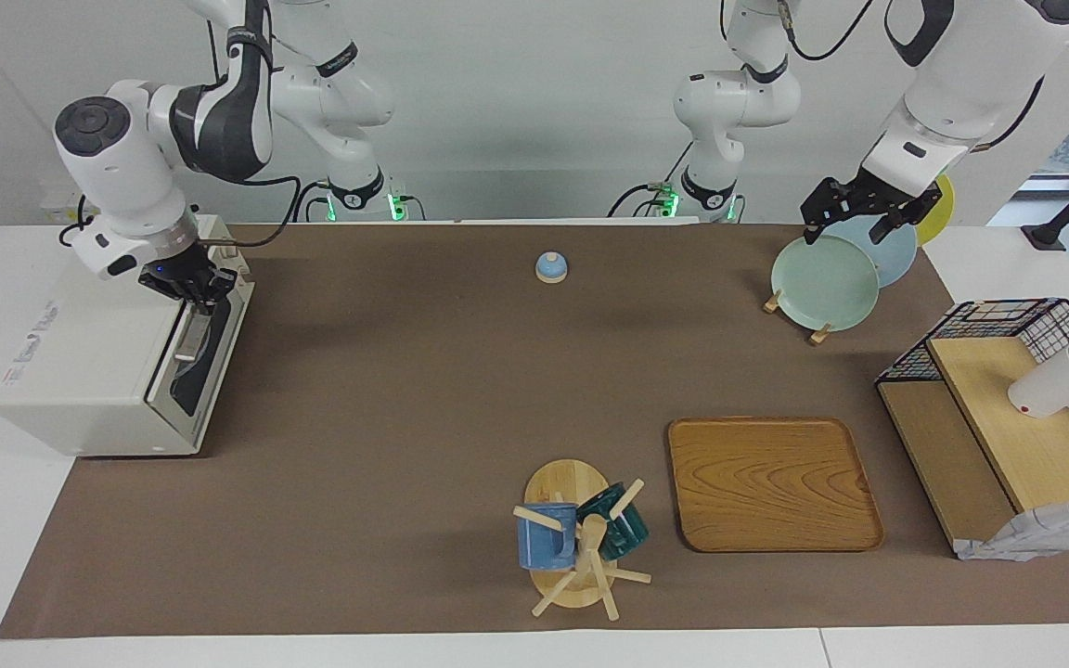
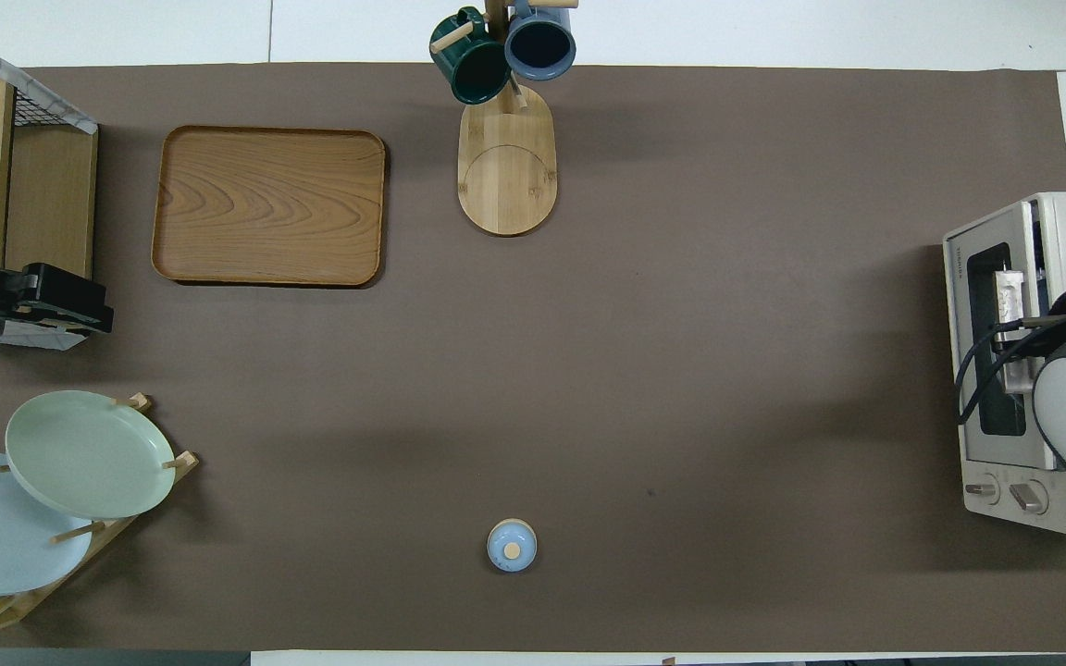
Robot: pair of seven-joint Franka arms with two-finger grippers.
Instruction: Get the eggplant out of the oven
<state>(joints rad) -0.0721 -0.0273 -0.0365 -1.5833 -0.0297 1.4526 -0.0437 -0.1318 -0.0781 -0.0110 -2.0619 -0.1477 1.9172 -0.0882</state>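
Note:
The white oven [image 1: 80, 371] [image 2: 991, 444] stands at the right arm's end of the table. Its dark glass door is tilted slightly ajar at the top. My right gripper [image 1: 193, 295] is shut on the silver door handle [image 1: 189, 336] [image 2: 1010, 310] near its upper end. In the overhead view the arm hides the right gripper's fingers. The eggplant is hidden; nothing of it shows through the door. My left gripper [image 1: 855, 221] [image 2: 61, 310] hangs open and empty over the plate rack, waiting.
A plate rack with a green plate [image 1: 824, 281], a blue one and a yellow one stands near the left arm. A wooden tray [image 1: 771, 482], a mug tree [image 1: 581, 538], a wire rack with wooden shelves [image 1: 1008, 427] and a small blue knob [image 1: 550, 267] are on the brown mat.

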